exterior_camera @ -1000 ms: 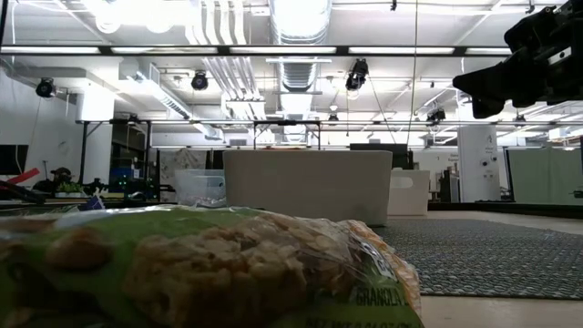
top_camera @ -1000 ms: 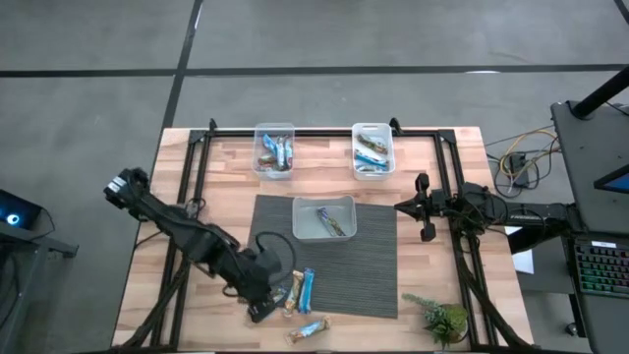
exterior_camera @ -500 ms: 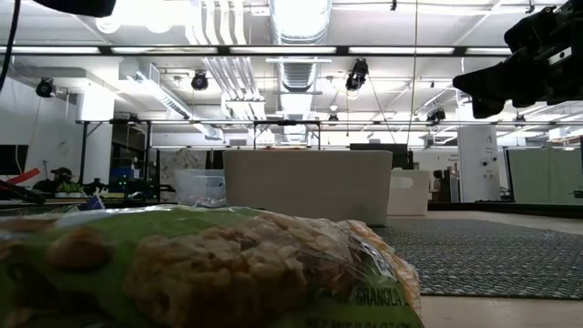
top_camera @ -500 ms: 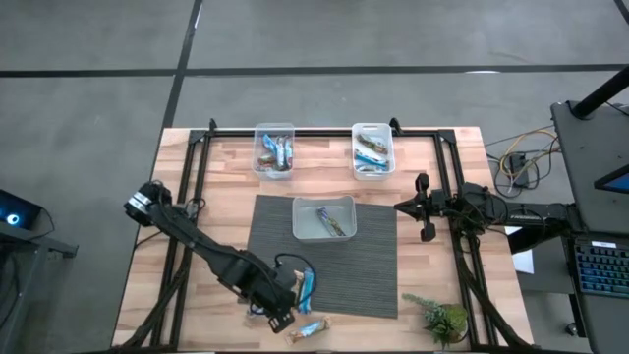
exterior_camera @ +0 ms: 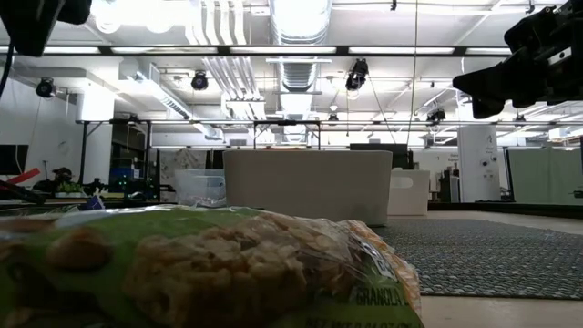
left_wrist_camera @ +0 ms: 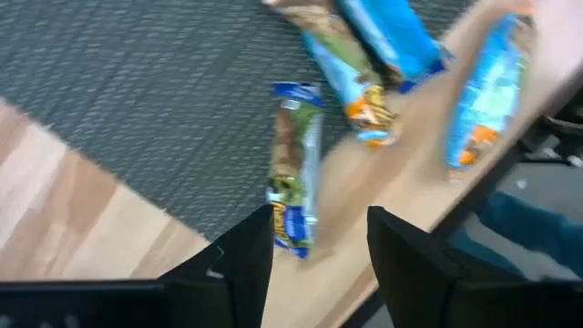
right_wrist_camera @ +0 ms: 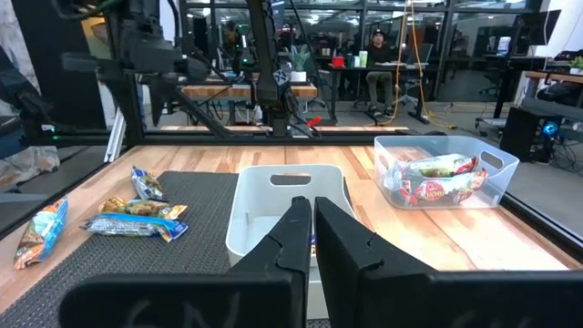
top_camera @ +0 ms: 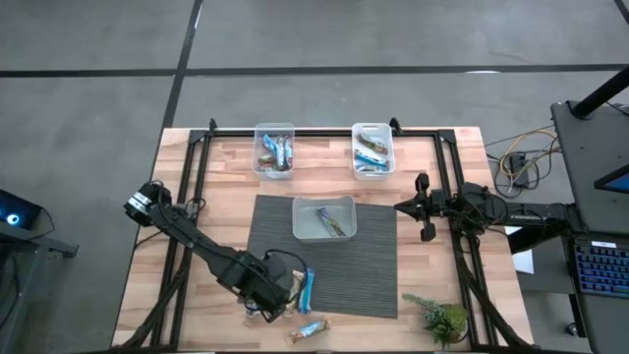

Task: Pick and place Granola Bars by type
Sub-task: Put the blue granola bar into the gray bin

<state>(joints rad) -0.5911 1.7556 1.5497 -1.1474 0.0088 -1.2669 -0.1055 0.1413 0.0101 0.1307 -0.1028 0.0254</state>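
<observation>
The left arm stretches from the frame's left edge down toward the bottom centre, its gripper (top_camera: 267, 303) low with fingers (left_wrist_camera: 240, 264) parted. The right arm lies level at mid right, its gripper (top_camera: 421, 208) pointing left, fingers (right_wrist_camera: 293, 239) closed together.

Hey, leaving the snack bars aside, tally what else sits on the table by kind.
Rectangular plastic tubs: 3
Dark woven mat: 1
Small green plant: 1
Total: 5
</observation>
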